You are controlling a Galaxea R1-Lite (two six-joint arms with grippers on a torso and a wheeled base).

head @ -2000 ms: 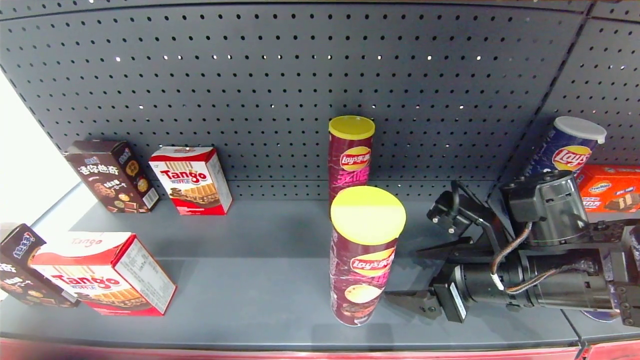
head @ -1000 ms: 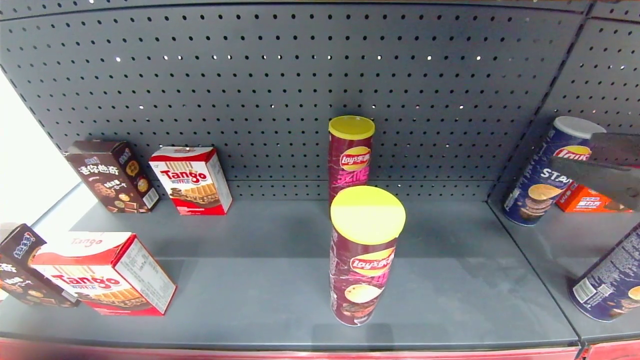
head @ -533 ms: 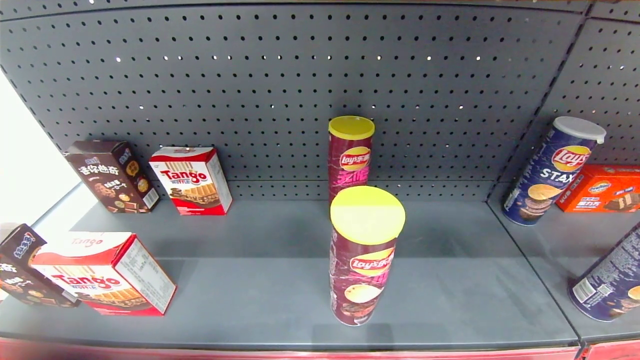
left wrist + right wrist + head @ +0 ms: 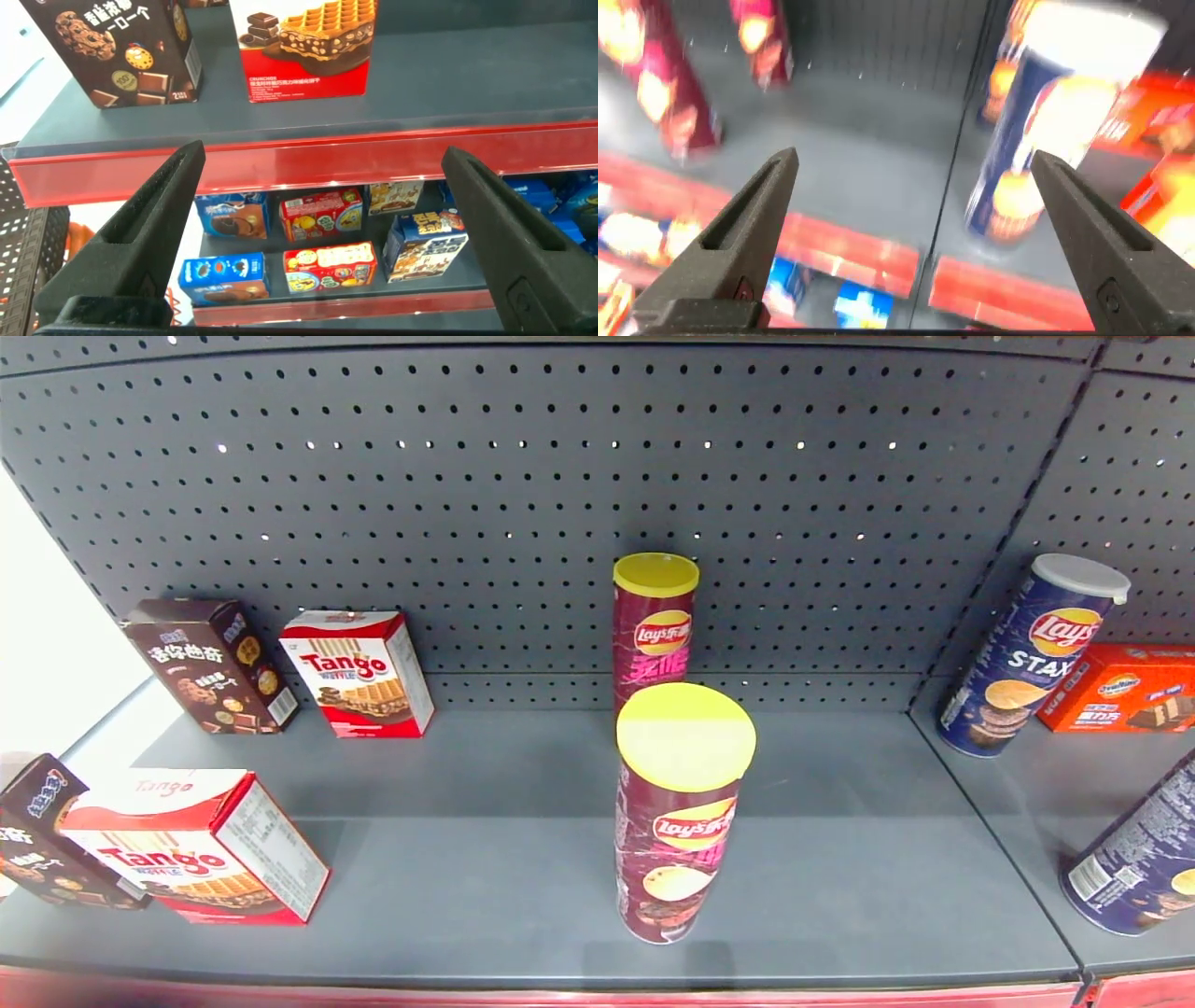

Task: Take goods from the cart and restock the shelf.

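Note:
Two maroon chip cans with yellow lids stand on the grey shelf (image 4: 485, 859), one near the front (image 4: 681, 821) and one against the pegboard (image 4: 653, 625). My right gripper (image 4: 913, 157) is open and empty in front of the shelf, facing the shelf floor between the maroon cans (image 4: 668, 84) and a blue can (image 4: 1046, 131). My left gripper (image 4: 322, 154) is also open and empty. It hangs before the red shelf edge (image 4: 318, 159), below a brown cookie box (image 4: 121, 47) and a wafer box (image 4: 304, 47).
Wafer boxes (image 4: 359, 672) (image 4: 201, 849) and brown cookie boxes (image 4: 210, 663) (image 4: 47, 840) fill the shelf's left end. The neighbouring bay on the right holds blue cans (image 4: 1027, 653) (image 4: 1134, 868) and an orange box (image 4: 1125, 691). A lower shelf carries several small boxes (image 4: 322, 266).
My right arm, which was open beside the front maroon can, has drawn back to the right and left the head view. The can stays standing where it was.

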